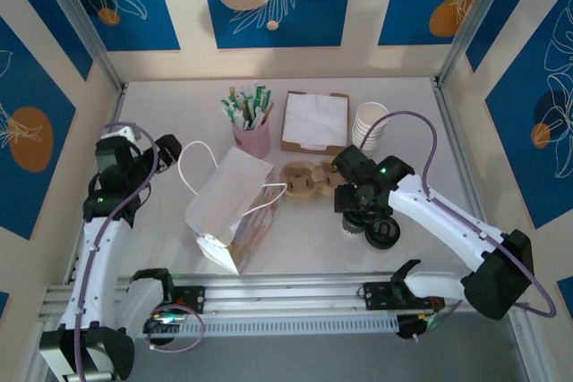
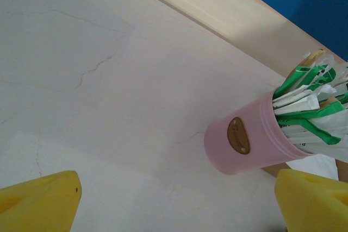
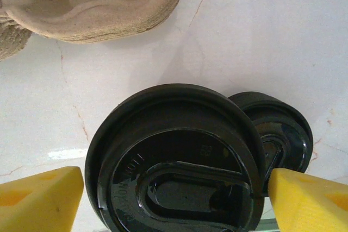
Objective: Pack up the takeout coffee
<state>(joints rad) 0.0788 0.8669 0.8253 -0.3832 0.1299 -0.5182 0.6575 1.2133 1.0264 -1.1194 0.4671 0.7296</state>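
The takeout coffee (image 3: 174, 161) shows its round black lid from above, directly under my right gripper (image 3: 174, 194). The yellow fingers (image 3: 41, 199) stand on either side of the lid with slim gaps, so the gripper is open around it. In the top view the cup (image 1: 351, 227) stands on the table right of the cardboard carrier (image 1: 304, 181), mostly hidden under my right gripper (image 1: 358, 207). The carrier's edge (image 3: 98, 4) lies just beyond the cup. My left gripper (image 1: 166, 151) is far off at the left, open, with nothing between its fingers (image 2: 41, 202).
A loose black lid (image 3: 280, 131) lies touching the cup's right side (image 1: 383, 235). A white paper bag (image 1: 228, 207) lies left of the carrier. Behind are a pink cup of stirrers (image 1: 252, 136) (image 2: 244, 142), a napkin box (image 1: 315, 121) and stacked white cups (image 1: 369, 124).
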